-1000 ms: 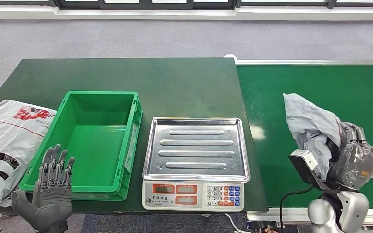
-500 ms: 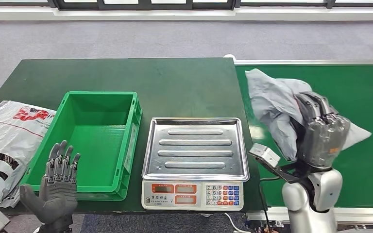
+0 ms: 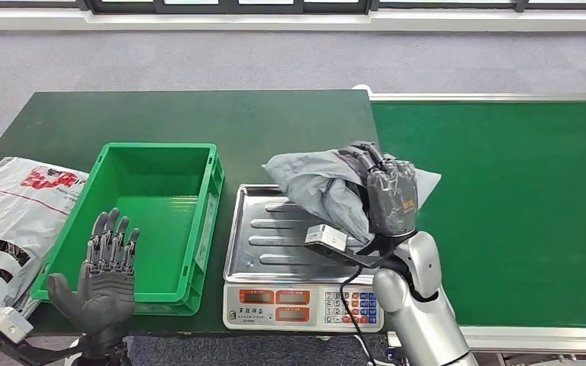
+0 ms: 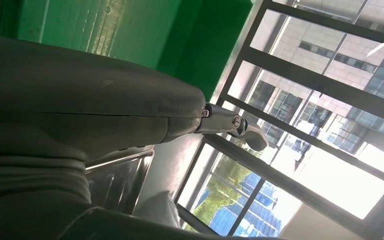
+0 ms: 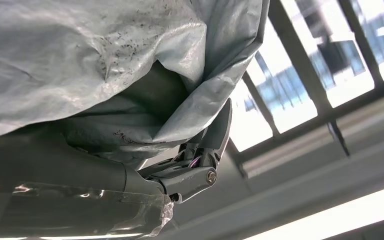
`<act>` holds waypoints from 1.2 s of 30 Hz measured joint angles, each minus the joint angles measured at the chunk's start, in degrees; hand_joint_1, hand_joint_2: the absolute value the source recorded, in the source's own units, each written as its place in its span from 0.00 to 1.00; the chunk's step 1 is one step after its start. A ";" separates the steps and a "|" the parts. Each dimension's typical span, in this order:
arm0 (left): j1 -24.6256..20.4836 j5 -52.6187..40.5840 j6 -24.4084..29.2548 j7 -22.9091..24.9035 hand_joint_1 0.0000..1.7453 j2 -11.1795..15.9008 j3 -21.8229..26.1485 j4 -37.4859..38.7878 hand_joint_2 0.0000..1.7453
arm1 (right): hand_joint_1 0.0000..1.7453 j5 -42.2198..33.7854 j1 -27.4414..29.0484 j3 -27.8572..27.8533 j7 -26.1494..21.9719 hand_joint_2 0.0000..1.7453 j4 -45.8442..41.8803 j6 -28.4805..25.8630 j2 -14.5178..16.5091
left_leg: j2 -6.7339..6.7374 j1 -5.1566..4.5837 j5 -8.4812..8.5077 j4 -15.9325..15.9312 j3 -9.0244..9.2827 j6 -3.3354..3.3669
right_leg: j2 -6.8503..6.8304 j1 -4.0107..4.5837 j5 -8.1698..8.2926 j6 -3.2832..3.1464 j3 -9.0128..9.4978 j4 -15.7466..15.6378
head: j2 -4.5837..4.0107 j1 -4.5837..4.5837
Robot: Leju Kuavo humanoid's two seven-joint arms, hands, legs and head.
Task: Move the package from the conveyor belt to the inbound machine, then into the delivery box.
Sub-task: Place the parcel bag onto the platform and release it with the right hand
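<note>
**Head view: grey package held over the scale tray**

Head view: the right hand (image 3: 387, 197) grips the crumpled grey package (image 3: 322, 187), fingers wrapped over its top, holding it above the far right part of the steel tray of the weighing scale (image 3: 275, 229). Whether the package touches the tray cannot be told. The green conveyor belt (image 3: 503, 206) lies to the right, the package's right end reaching over its near edge. The green delivery box (image 3: 191, 229) sits just left of the scale on the dark green table (image 3: 198, 114). The left hand (image 3: 103, 271) hovers at the box's near left corner, palm up, fingers spread, holding nothing. A white printed bag (image 3: 8, 221) lies left of the box.

Left wrist view: the left hand's grey cover and one finger (image 4: 235, 125) are close to the green box wall (image 4: 180, 35); a corner of the steel tray (image 4: 122, 180) is visible.

Right wrist view: the grey package (image 5: 80, 60) is folded over the right hand, with one finger (image 5: 210, 145) pressing into it.
</note>
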 joint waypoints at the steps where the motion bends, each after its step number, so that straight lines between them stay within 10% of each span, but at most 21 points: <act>1: 0.03 0.09 0.10 -0.14 0.00 0.09 -0.07 0.03 0.00 | 1.00 0.42 -0.03 0.72 0.80 1.00 0.47 0.95 0.18 | 0.00 0.00 0.00 0.00 -0.02 0.00 | 0.00 0.00 0.00 0.00 -0.02 0.00 | 0.00 0.00; 23: 0.33 0.52 0.21 -0.50 0.00 0.84 -0.16 0.46 0.00 | 1.00 1.05 -0.56 3.89 2.41 1.00 6.47 4.06 0.55 | 0.01 0.00 0.02 0.01 -0.03 -0.02 | 0.00 0.00 0.01 0.00 -0.05 0.00 | 0.00 0.00; 27: 0.35 0.52 0.20 -0.53 0.00 0.84 -0.16 0.48 0.00 | 0.01 1.03 -0.67 3.93 2.44 1.00 6.72 4.34 0.55 | 0.01 0.00 0.02 0.01 -0.03 -0.02 | 0.00 0.00 0.01 0.00 -0.04 0.00 | 0.00 0.00; 36: 1.89 0.36 -0.20 -1.15 0.00 0.90 -0.16 -0.11 0.00 | 0.00 -4.16 -0.28 4.04 3.44 1.00 6.30 8.88 0.39 | 0.02 0.00 0.02 0.01 -0.01 -0.02 | 0.01 0.00 0.01 0.00 -0.08 0.00 | 0.00 -0.01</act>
